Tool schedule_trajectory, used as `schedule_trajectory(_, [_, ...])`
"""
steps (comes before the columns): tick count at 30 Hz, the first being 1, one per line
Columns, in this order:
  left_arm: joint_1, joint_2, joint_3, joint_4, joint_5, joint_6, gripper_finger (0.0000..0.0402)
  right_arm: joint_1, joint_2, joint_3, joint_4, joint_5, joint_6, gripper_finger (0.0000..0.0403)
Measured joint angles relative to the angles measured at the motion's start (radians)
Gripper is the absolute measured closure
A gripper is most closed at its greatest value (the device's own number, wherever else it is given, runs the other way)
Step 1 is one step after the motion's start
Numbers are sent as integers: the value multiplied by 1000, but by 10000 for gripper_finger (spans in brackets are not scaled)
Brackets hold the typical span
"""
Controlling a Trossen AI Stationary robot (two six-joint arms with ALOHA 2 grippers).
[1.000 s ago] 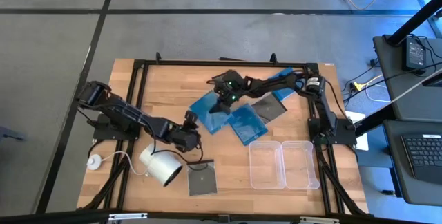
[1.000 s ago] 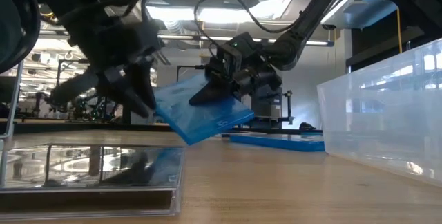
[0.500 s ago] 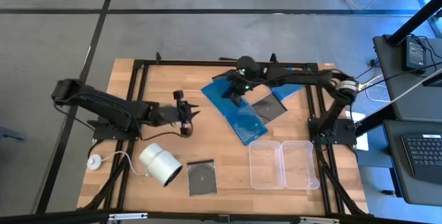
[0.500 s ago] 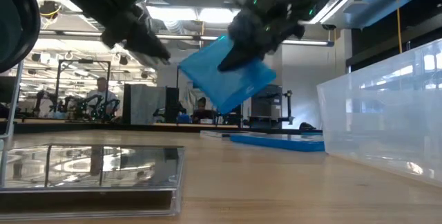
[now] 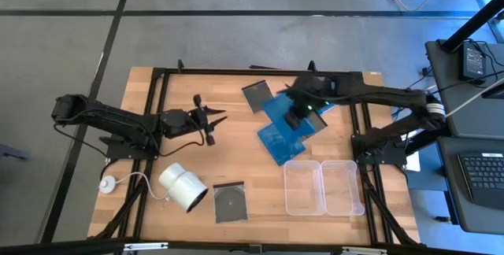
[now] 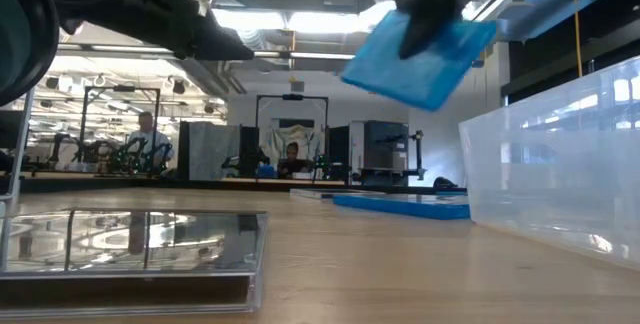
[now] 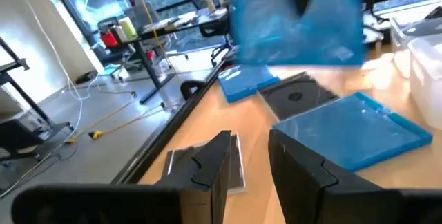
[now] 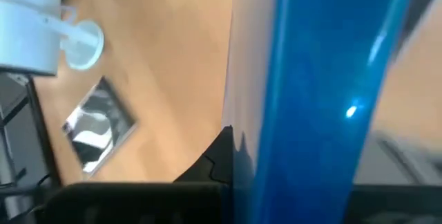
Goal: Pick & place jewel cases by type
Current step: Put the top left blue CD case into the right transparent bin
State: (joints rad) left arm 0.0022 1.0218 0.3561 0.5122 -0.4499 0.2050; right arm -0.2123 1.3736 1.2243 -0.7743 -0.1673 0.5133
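We find the right gripper [image 5: 298,112] clamped on a blue jewel case [image 6: 420,49], held in the air above the table [image 5: 236,157], tilted, one corner pointing down. The left gripper [image 5: 211,119] hangs empty over mid-table, fingers slightly parted.

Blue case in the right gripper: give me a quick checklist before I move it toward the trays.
1. Grip: right gripper shut on the blue jewel case: ok.
2. Height: case is lifted well above the table in the low view: ok.
3. Left gripper out of the way, off to the left over bare wood, holding nothing: ok.
4. Clear trays show nothing inside: ok.
5. Case level: it hangs tilted in the low view: not ok.
6. How firmly the case is seated between the fingers: cannot tell.
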Motion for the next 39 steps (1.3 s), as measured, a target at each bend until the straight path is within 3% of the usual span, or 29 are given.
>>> schedule_trajectory(5, [25, 2, 0, 12, 0, 56, 304, 161, -86, 0, -109, 81, 253, 378])
schedule_trajectory(13, [77, 2, 0, 13, 0, 81, 304, 502, -158, 1, -433, 246, 853, 378])
schedule_trajectory(20, [126, 3, 0, 14, 0, 96, 304, 744, -158, 0, -494, 245, 1233, 378])
schedule_trajectory(26, [163, 3, 0, 9, 11, 97, 304, 901, -113, -24, -515, 149, 1538, 378])
schedule_trajectory(31, [197, 3, 0, 8, 67, 97, 304, 980, -63, -50, -480, 139, 1685, 378])
schedule_trajectory(39, [234, 3, 0, 8, 140, 94, 304, 1003, 0, -112, -462, 201, 1747, 378])
